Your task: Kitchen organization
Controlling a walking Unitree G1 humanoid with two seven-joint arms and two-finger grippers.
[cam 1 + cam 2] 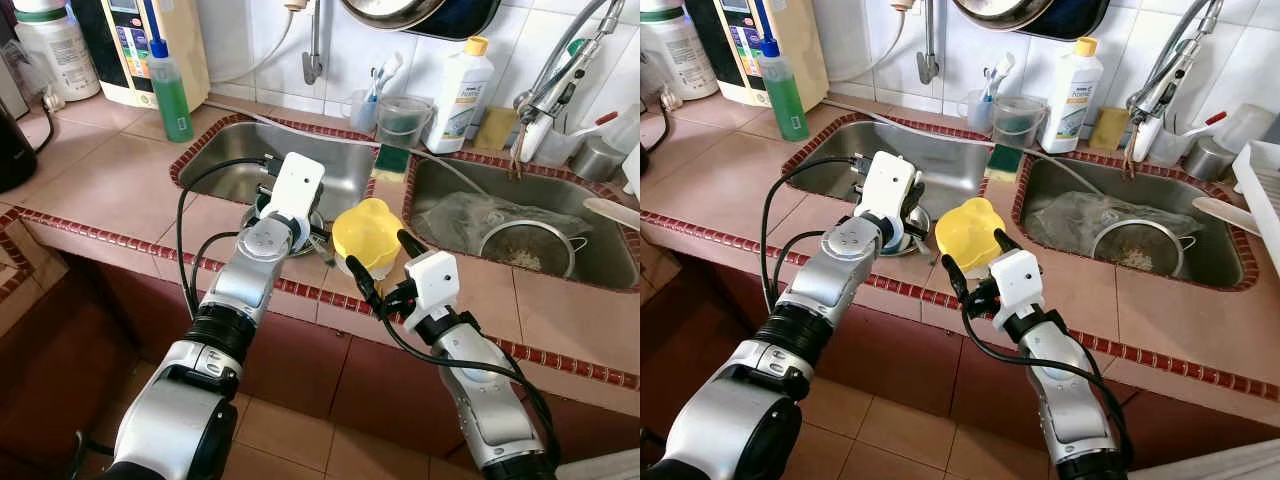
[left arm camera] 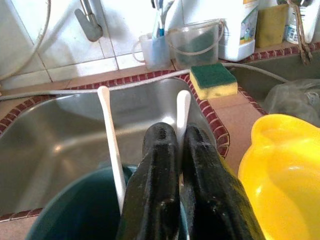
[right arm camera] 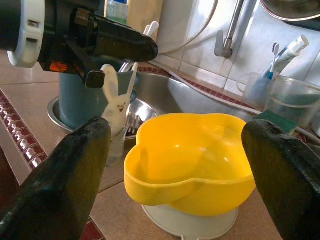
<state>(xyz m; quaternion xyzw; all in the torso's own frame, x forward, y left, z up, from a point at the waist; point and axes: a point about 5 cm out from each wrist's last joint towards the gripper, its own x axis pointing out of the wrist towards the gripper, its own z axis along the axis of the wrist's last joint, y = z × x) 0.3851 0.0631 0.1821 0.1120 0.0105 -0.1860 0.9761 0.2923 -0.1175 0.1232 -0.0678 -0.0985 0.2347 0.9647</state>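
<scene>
While the right gripper (image 1: 386, 268) sits nearest, low at the counter (image 1: 120, 185) edge, its fingers are spread wide with the yellow bowl (image 1: 367, 233) just ahead of them, not touching as far as I can see. Bowl's perched on a white dish (image 3: 189, 224), between the two sinks. My guess: thin plastic, light, stiff, a bit slick, so it'd slide or tip off that dish if nudged. Best hold is probably across the rim or pinching one wall, since the lobed shape gives flat-ish sides.

Just past that, the left gripper (image 2: 176, 150) has its fingers pinched together on a white utensil handle (image 2: 183, 107) standing in the teal cup (image 3: 85, 97), which sits in a little metal dish beside the left sink (image 1: 250, 165). Another white stick (image 2: 111, 140) stands loose next to it, plus a bunny-topped thing (image 3: 115, 107).

Further back: sponge (image 1: 390, 160), a green bottle (image 1: 172, 95), and the right sink (image 1: 470, 190) with a strainer (image 1: 525, 248).
</scene>
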